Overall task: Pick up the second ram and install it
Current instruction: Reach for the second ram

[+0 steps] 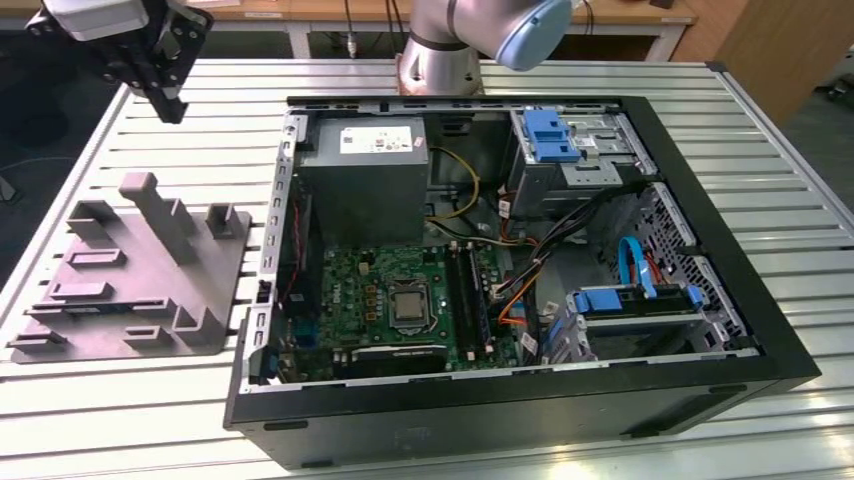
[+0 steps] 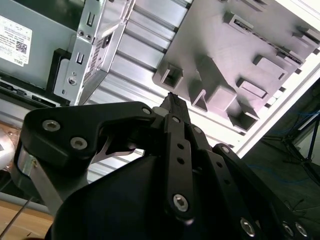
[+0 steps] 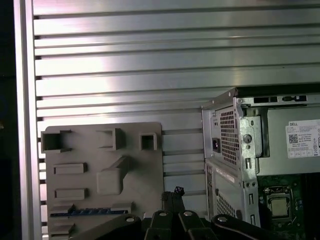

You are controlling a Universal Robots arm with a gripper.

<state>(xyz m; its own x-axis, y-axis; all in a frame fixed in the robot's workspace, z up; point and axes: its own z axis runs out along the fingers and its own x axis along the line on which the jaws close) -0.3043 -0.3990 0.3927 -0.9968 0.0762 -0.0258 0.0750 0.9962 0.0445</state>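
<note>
Approach to the pick. In the exterior view the gripper (image 1: pixel 168 108) hangs high over the far part of the slatted table (image 1: pixel 747 120), toward that view's left. It is well apart from the grey fixture (image 1: pixel 147 300) and from the open case (image 1: pixel 534 410). In both wrist views its fingertips meet at one point with nothing between them, so we read the tool as clenched and empty. The ram (image 3: pixel 90 212) appears in the first wrist view as a thin dark strip. It stands on edge in a long groove of the fixture, on the part away from the posts (image 1: pixel 154 205). We cannot tell from the exterior view whether either slot on the motherboard (image 1: pixel 360 290) is already filled. We judge the step in hand to be the reach toward the ram. To do it well, the jaws should part before the descent. The wrist should turn so the pads face the stick's two flat sides. The grasp should fall near mid-length so that the stick does not tilt. The lift should run straight up out of the groove, since any sideways pull could wedge the board or drag the fixture.
</note>
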